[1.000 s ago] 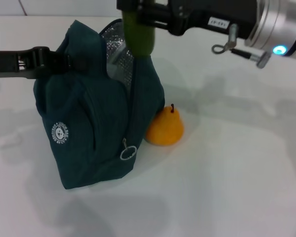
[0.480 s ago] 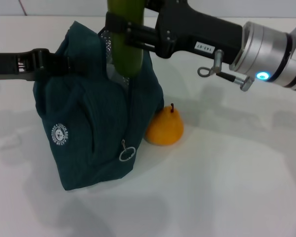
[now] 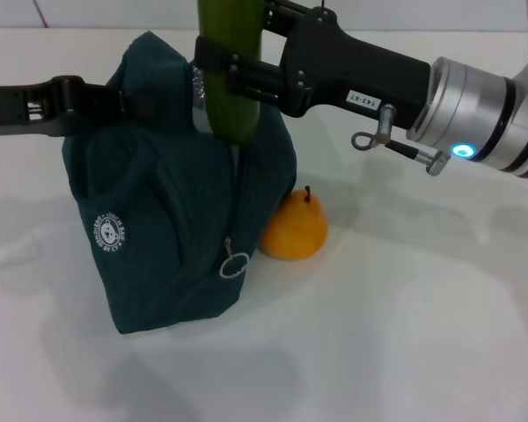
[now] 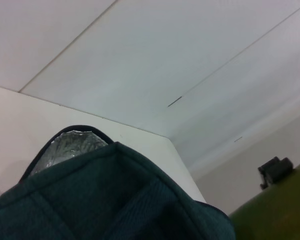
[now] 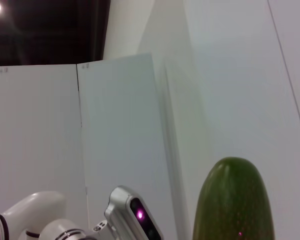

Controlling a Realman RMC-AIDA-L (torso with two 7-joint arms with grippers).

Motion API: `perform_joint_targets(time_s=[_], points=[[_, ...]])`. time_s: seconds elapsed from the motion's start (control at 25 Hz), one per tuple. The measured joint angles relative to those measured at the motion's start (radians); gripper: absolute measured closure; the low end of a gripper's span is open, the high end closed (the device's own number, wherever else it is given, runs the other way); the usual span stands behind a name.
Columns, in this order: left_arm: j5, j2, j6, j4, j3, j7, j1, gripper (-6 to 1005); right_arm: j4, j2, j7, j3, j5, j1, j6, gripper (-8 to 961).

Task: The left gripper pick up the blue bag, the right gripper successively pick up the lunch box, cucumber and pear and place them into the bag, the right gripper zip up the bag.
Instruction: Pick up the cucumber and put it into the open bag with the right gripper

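White desk is carrying everything, pale wall panels showing behind in the wrist views. Nearest the camera, the blue bag is standing upright on the desk, round white logo facing front, metal ring zipper pull hanging low on its front edge. The pear is sitting on the desk touching the bag's side, below the right tool and well apart from it, stem up. Farther back, the right tool is reaching in across the bag's open top, clamped wide around the cucumber. The cucumber is standing nearly upright, its lower end dipping at the bag's mouth where a strip of silver foil lining is showing; its upper end is running out of the head view. Right wrist view is showing the cucumber's rounded tip against the wall. The left tool is sitting at the bag's upper far corner, opposite the right tool, gripping the fabric there. Left wrist view is looking over the bag's top edge with foil peeking out.
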Motion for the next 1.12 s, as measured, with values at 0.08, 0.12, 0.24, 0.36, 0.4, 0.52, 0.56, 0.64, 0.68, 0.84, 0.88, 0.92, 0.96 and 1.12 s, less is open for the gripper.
perform_joint_targets(time_s=[0.08, 0.12, 0.24, 0.36, 0.4, 0.52, 0.56, 0.64, 0.68, 0.84, 0.88, 0.92, 0.96, 1.12], points=[[-0.002, 0.000, 0.000, 0.000, 0.001, -0.001, 0.000, 952, 0.002, 0.000, -0.007, -0.006, 0.006, 0.001, 0.005, 277], [-0.002, 0.000, 0.000, 0.000, 0.001, -0.001, 0.000, 952, 0.003, 0.000, -0.011, -0.013, 0.014, 0.002, 0.010, 277], [-0.003, 0.000, 0.001, 0.000, 0.001, -0.001, 0.000, 952, 0.005, 0.000, -0.029, -0.050, 0.049, 0.006, 0.028, 276], [-0.003, 0.000, 0.001, 0.000, -0.001, -0.001, -0.001, 952, 0.006, 0.000, -0.061, -0.102, 0.095, 0.012, 0.052, 274], [-0.003, 0.000, 0.001, 0.000, -0.002, 0.000, -0.001, 952, 0.006, 0.000, -0.070, -0.121, 0.113, 0.015, 0.062, 274], [-0.004, 0.000, 0.001, 0.000, -0.003, 0.001, -0.001, 952, 0.006, 0.000, -0.076, -0.145, 0.138, 0.022, 0.093, 273], [-0.004, 0.000, 0.001, 0.000, -0.003, 0.002, -0.001, 952, 0.006, 0.000, -0.076, -0.149, 0.143, 0.022, 0.101, 273], [-0.004, -0.002, 0.001, -0.001, -0.004, 0.003, -0.001, 952, 0.006, 0.000, -0.076, -0.154, 0.151, 0.022, 0.114, 272], [-0.004, -0.002, 0.001, -0.001, -0.004, 0.003, 0.000, 952, 0.006, 0.000, -0.076, -0.155, 0.152, 0.022, 0.118, 271], [-0.004, -0.003, -0.001, -0.001, -0.005, 0.007, 0.000, 952, 0.006, 0.000, -0.076, -0.169, 0.161, 0.021, 0.138, 270], [-0.004, -0.003, -0.001, -0.001, -0.005, 0.008, 0.000, 952, 0.006, 0.000, -0.076, -0.177, 0.169, 0.021, 0.143, 269], [-0.004, -0.003, -0.002, -0.001, -0.005, 0.008, 0.000, 952, 0.006, 0.000, -0.076, -0.185, 0.180, 0.021, 0.150, 269], [-0.004, -0.003, -0.002, -0.001, -0.005, 0.008, 0.000, 952, 0.007, 0.000, -0.076, -0.195, 0.193, 0.021, 0.159, 269], [-0.001, -0.003, -0.004, -0.003, -0.005, 0.008, 0.000, 952, 0.009, 0.000, -0.076, -0.210, 0.216, 0.017, 0.172, 267]])
